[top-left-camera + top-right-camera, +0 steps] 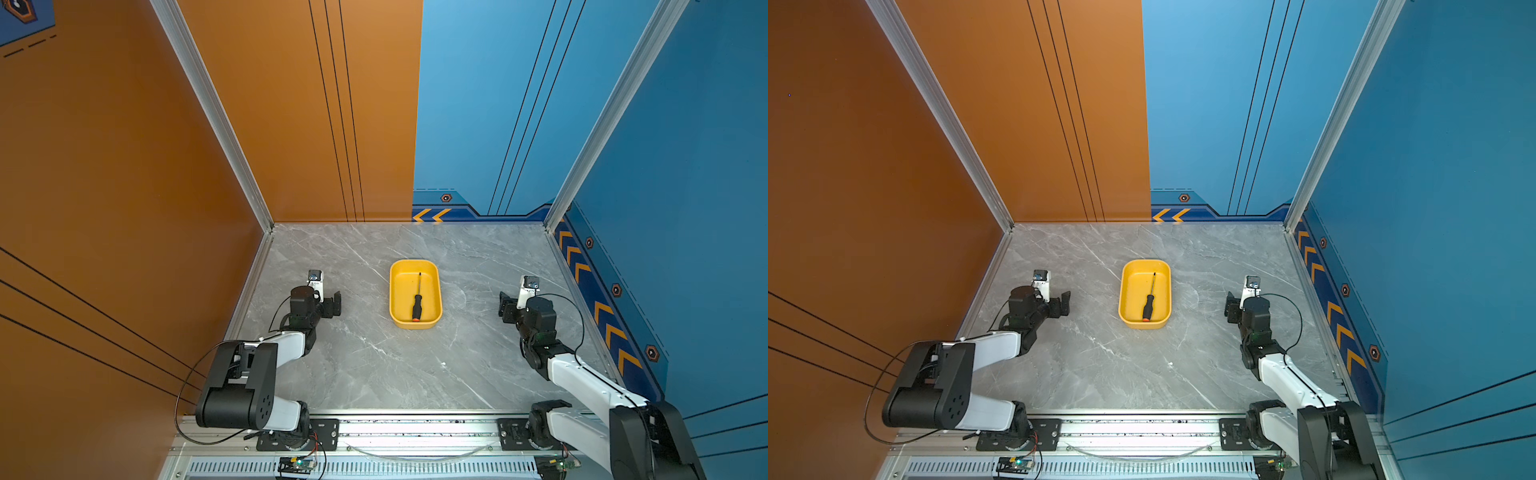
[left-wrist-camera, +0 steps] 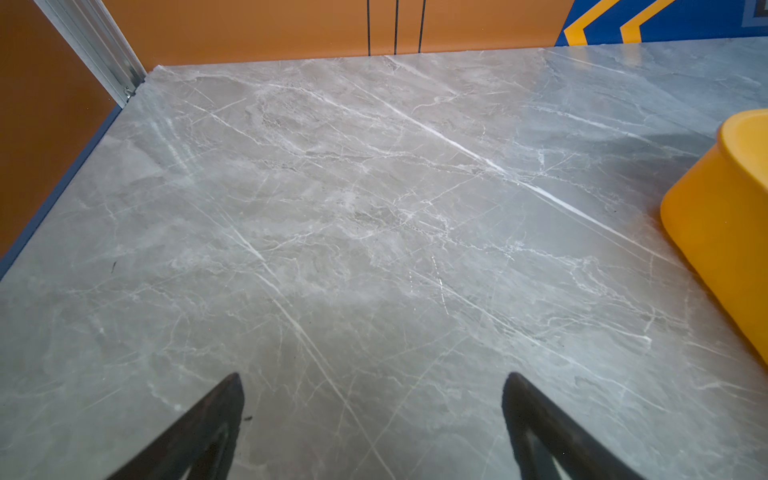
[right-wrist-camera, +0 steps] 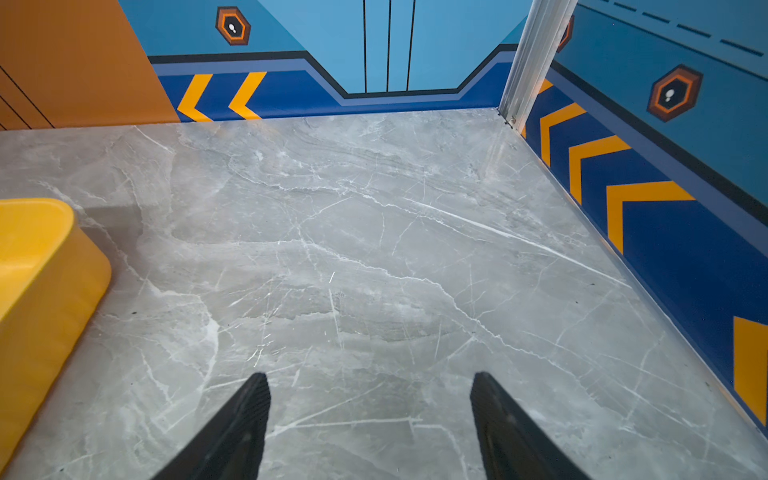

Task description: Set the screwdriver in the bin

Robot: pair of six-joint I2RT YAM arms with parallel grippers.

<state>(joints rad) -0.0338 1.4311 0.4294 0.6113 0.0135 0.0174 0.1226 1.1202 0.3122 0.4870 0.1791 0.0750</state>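
Screwdriver (image 1: 417, 297) lies in bin (image 1: 415, 323) (unseen from wrist views); bin cropped there.

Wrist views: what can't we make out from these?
- Bin: cut off by the frame edge in both wrist views; only one corner shows.
- Screwdriver: absent from both wrist views, hidden by the bin wall and frame edge; tip type too small to tell in both top views.
- Left tool, right tool: only fingertips show, the rest cut by the frame edge.
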